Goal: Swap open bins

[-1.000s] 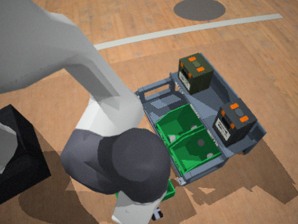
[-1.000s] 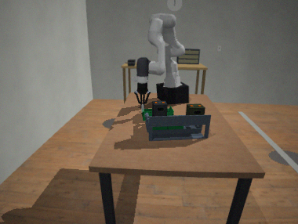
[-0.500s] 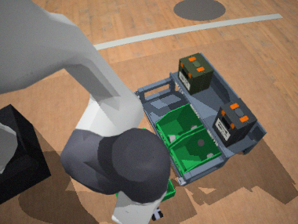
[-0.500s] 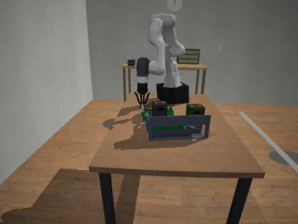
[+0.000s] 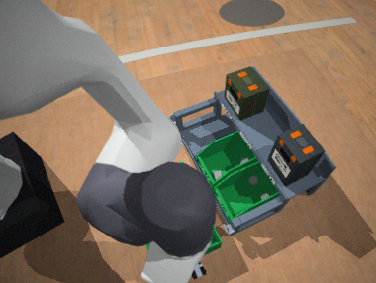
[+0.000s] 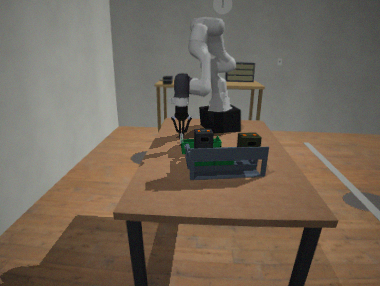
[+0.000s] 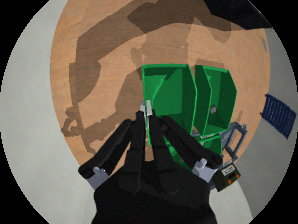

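Note:
My gripper (image 7: 146, 106) points down at the table next to the blue-grey shelf (image 5: 247, 163). Its fingertips are closed together on the thin side wall of a green open bin (image 7: 169, 106); what I see of that bin's inside shows no parts. In the top view my arm hides most of this bin; only a corner (image 5: 214, 242) shows. Two more green bins (image 5: 228, 158) (image 5: 247, 190) stand in the shelf with small grey parts in them. The shelf place beyond them (image 5: 205, 130) is bare. In the exterior view the gripper (image 6: 181, 134) is at the bin's rim height.
Two dark boxes with orange tabs (image 5: 246, 93) (image 5: 296, 155) stand on the shelf's upper board. The robot's black base (image 5: 20, 198) is at the left. The shelf (image 6: 227, 162) stands mid-table.

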